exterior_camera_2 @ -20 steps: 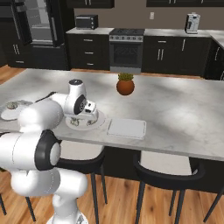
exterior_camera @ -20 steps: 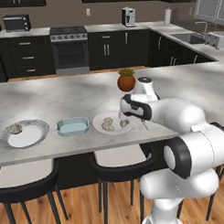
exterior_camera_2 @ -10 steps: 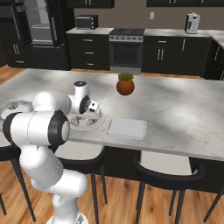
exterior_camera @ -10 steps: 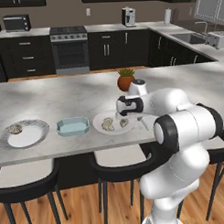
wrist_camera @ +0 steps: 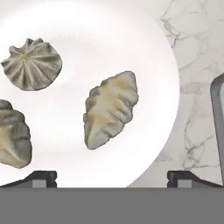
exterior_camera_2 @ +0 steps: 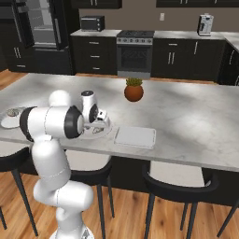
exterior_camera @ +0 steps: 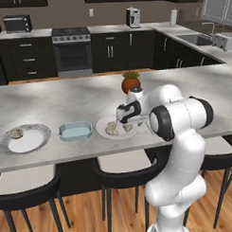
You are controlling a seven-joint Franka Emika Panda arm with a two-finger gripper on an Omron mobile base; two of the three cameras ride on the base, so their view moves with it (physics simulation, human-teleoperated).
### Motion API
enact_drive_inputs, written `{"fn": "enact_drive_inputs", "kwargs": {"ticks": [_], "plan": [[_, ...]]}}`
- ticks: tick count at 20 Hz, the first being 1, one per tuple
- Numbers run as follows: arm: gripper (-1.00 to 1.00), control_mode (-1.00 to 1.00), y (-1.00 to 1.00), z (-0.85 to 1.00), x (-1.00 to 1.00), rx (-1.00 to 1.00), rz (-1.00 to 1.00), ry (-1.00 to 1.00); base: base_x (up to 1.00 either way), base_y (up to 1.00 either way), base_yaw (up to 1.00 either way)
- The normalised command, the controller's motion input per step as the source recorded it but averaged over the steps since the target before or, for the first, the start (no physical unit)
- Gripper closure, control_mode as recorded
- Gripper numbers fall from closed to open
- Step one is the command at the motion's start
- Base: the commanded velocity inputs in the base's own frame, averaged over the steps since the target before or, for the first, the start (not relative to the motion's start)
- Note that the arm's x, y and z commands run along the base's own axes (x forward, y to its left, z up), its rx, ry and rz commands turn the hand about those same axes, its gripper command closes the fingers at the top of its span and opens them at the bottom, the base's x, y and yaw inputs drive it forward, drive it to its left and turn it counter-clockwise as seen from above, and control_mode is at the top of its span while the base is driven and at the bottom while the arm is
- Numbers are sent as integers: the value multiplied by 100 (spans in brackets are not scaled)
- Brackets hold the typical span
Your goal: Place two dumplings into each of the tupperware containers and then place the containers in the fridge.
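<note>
Three dumplings lie on a round white plate [wrist_camera: 144, 39]: a crescent dumpling [wrist_camera: 110, 109] in the middle, a round pleated one [wrist_camera: 33, 63] and a third [wrist_camera: 13, 140] at the left edge. My gripper [wrist_camera: 112, 178] hangs just above the plate, open, its fingertips [wrist_camera: 41, 178] wide apart on either side of the crescent dumpling. The same plate [exterior_camera: 103, 125] sits under the gripper [exterior_camera: 122, 119] on the island. A light-blue tupperware container [exterior_camera: 76, 130] stands empty to its left. A second, whitish container [exterior_camera_2: 135, 137] lies to the plate's right. The fridge [exterior_camera_2: 42, 30] stands open at the back left.
A second white plate [exterior_camera: 31, 142] holding one dumpling [exterior_camera: 15, 133] sits at the island's left end. A potted plant [exterior_camera: 130, 82] stands behind the gripper. Black stools line the island's near edge [exterior_camera: 67, 155].
The hand has shifted left and sunk lower over the dumpling plate, while the arm's elbow swung in closer behind it. The dumplings and both tubs have not moved.
</note>
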Motion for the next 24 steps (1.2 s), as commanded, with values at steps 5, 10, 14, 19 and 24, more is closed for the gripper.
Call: {"fn": "enact_drive_inputs", "kwargs": {"ticks": [5,10,14,19,24], "plan": [[-100,-100,1,-38,45,-1,0,2,0,0,0],[-100,-100,0,-39,44,-1,0,4,0,0,0],[-100,-100,6,-36,58,-3,0,4,0,0,0],[100,-100,13,-39,42,-4,0,6,0,0,0],[100,-100,0,-44,4,-1,-3,9,0,0,0]]}}
